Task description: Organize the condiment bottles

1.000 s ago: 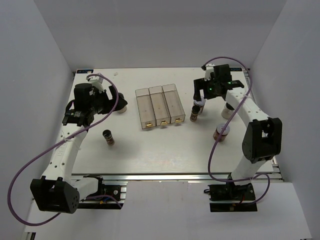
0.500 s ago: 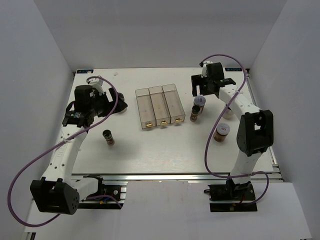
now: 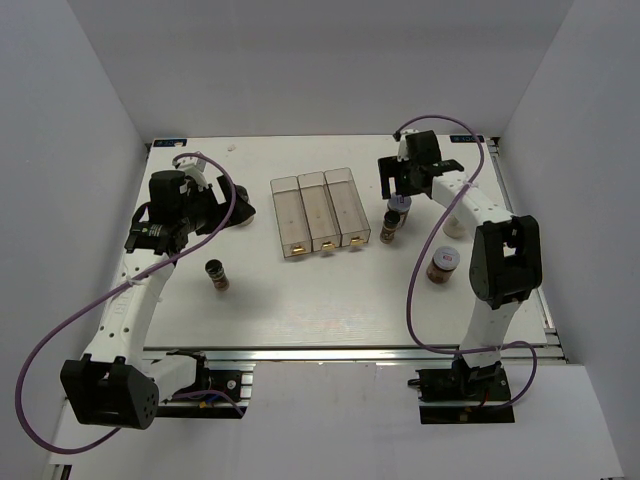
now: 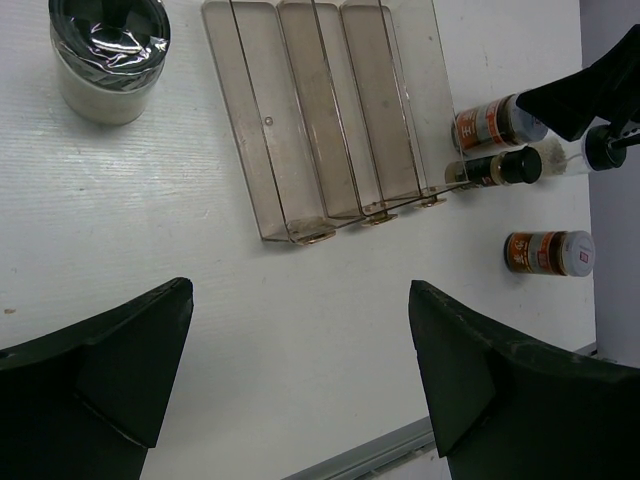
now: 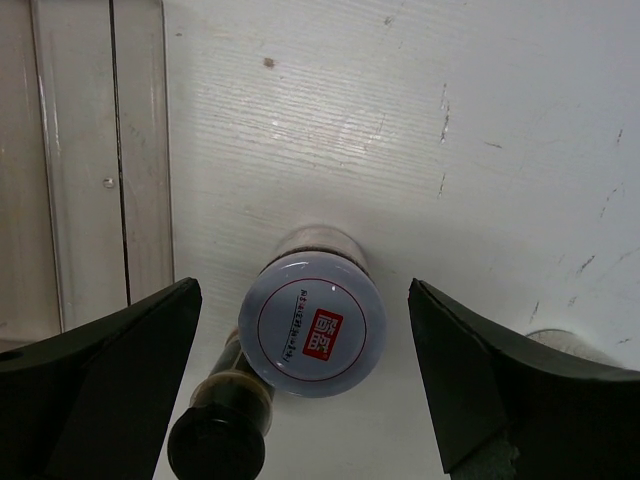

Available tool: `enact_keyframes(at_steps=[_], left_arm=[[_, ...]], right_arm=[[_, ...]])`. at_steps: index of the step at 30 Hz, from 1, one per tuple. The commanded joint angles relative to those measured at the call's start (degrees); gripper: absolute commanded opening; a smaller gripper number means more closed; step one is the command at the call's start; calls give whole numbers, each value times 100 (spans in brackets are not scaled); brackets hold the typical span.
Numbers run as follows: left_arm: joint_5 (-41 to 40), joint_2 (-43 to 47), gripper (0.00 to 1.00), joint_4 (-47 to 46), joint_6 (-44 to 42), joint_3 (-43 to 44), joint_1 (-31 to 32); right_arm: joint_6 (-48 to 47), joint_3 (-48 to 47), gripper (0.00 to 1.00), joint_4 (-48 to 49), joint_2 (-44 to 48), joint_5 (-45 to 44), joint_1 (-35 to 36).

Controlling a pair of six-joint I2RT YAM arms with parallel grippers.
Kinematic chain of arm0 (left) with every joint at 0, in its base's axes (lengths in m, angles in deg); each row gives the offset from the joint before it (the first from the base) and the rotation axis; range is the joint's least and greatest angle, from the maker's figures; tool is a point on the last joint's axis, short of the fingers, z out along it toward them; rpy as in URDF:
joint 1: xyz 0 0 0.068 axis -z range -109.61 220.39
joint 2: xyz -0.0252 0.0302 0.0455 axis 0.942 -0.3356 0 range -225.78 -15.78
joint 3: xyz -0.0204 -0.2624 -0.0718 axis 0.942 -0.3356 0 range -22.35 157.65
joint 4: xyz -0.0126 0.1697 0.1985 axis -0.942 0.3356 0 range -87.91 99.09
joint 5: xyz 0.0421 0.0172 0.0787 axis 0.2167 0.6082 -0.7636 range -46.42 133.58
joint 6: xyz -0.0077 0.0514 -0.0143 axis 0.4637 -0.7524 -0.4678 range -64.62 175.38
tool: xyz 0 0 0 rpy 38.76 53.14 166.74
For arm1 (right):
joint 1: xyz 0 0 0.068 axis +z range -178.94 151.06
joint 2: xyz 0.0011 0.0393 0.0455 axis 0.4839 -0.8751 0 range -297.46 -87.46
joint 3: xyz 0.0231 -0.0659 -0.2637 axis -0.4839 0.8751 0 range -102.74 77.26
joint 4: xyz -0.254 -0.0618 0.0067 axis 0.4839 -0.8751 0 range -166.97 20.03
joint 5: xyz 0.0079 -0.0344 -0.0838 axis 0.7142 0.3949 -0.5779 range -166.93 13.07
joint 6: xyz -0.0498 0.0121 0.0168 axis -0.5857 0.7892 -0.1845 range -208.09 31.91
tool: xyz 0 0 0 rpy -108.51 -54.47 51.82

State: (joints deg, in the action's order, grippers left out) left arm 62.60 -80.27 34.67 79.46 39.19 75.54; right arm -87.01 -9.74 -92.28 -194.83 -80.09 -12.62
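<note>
On the counter [image 3: 300, 300], the left claw [image 4: 298, 300] hangs spread wide and grips nothing, near a white jar [image 4: 108, 60]. A slim dark jar [image 3: 216, 274] stands apart. Right of the clear tray [image 3: 320, 212], the right claw [image 5: 303, 290] gapes above a pale-lidded brown jar [image 5: 312, 325], a second slim jar [image 5: 220, 440] just beside it. Another pale-lidded jar [image 3: 443, 263] and another white jar [image 4: 560, 155] stand farther right.

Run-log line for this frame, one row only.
right gripper open, over brown round jar with pale lid | left gripper open, holding nothing | clear three-compartment tray: no jars inside
</note>
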Motion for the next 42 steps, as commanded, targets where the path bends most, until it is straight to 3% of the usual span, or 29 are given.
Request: enact_keyframes(at_steps=[1,11,19,27,33,38,39,42], left_arm=[[136,112,98,-50,62,-10,13],[198,121,98,-129,132,-89,13],[216,156,98,-120,150,-116,13],[189,288,98,-94,203,-203,13],[198,349,98,-120,247,-248,13],[180,384,98,-85,229,-247,13],[189,393,98,-102,238,-265,13],[207,393,98,-138,273,-300,13]], right_arm=[[-20,130,89,130,-56,-141,64],[-38,386,89,130,-82,-317,82],[-82,368,79,148,-214,-299,82],[-82,324,77,51,-275,-335,82],[-345,351,60,130,-197,-308,82],[-661,236,39,226,-39,-326,82],[-705,236,26,279,-3,-317,82],[-872,193,0,568,155,-352,74]])
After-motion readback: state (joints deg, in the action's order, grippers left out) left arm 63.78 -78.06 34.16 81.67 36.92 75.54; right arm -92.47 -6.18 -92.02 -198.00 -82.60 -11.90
